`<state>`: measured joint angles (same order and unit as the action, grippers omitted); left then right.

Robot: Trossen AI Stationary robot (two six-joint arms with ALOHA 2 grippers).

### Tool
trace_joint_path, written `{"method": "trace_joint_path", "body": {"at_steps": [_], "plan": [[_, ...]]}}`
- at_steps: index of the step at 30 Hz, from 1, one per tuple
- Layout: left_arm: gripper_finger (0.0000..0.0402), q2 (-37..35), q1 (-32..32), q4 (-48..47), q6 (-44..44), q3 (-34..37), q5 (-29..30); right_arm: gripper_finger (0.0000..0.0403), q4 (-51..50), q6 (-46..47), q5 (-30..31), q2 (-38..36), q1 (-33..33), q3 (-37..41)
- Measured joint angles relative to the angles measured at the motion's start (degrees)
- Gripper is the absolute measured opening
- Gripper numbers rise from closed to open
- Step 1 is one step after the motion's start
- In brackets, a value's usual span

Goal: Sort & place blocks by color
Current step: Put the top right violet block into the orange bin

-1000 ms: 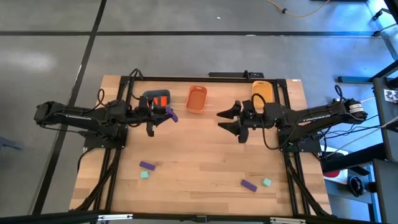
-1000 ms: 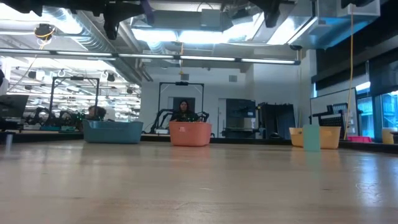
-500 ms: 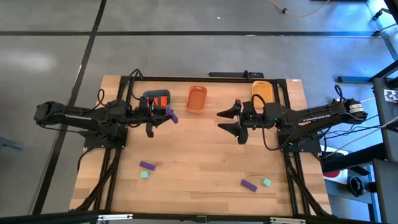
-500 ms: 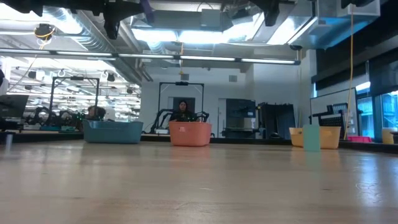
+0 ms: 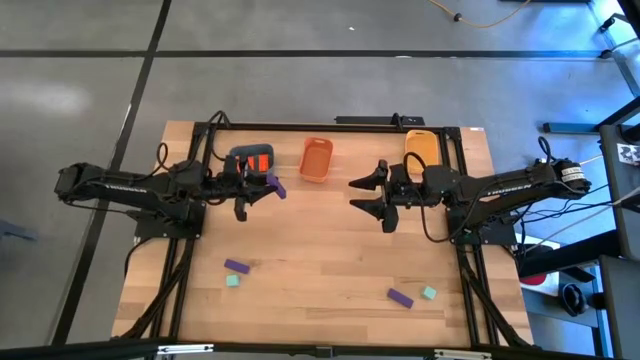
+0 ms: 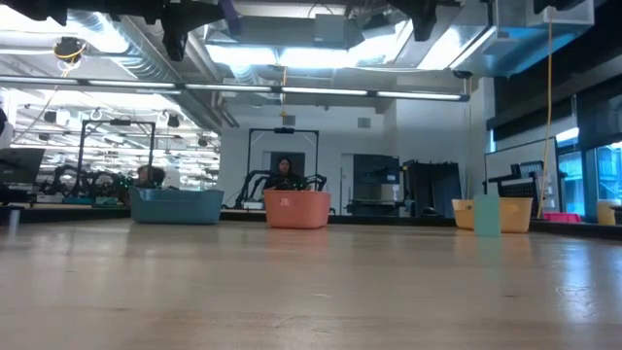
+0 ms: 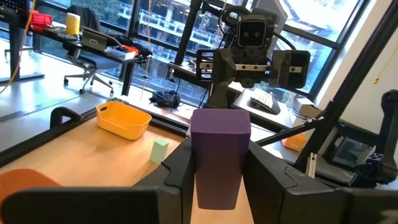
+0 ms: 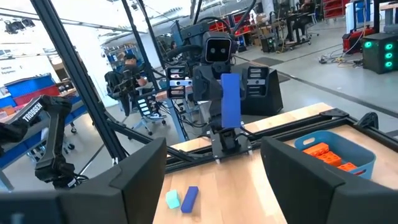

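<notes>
Nothing has shifted over the last second: in the upper left of the high view the left gripper (image 5: pixel 262 188) stays clamped on a purple brick (image 5: pixel 275 184), hovering beside the blue-grey tray (image 5: pixel 238 156) of orange-red bricks (image 5: pixel 259 161). The right gripper (image 5: pixel 368 197) waits at centre, spread wide and empty. I judge the sort paused mid-carry, with purple bricks and mint cubes left on the counter (image 5: pixel 320 260).
</notes>
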<state>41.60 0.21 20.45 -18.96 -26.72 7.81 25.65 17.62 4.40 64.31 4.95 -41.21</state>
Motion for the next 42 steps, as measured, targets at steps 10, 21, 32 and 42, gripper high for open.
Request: {"method": "trace_joint_path", "body": {"at_steps": [10,21,32,42], "plan": [[0.0097,0.0,0.0,0.0,0.0,0.0,0.0,0.0263,0.0,0.0,0.0,0.0,0.0,0.0],[0.0095,0.0,0.0,0.0,0.0,0.0,0.0,0.0263,0.0,-0.1,-0.1,0.0,0.0,0.0],[0.0094,12.8,9.9,-13.4,7.2,-14.0,-3.5,0.0263,0.3,-0.1,0.0,0.0,0.0,0.0],[0.0094,39.6,25.9,-21.3,13.0,-32.6,-13.8,0.0263,0.3,-0.1,1.1,0.0,0.0,0.0]]}}
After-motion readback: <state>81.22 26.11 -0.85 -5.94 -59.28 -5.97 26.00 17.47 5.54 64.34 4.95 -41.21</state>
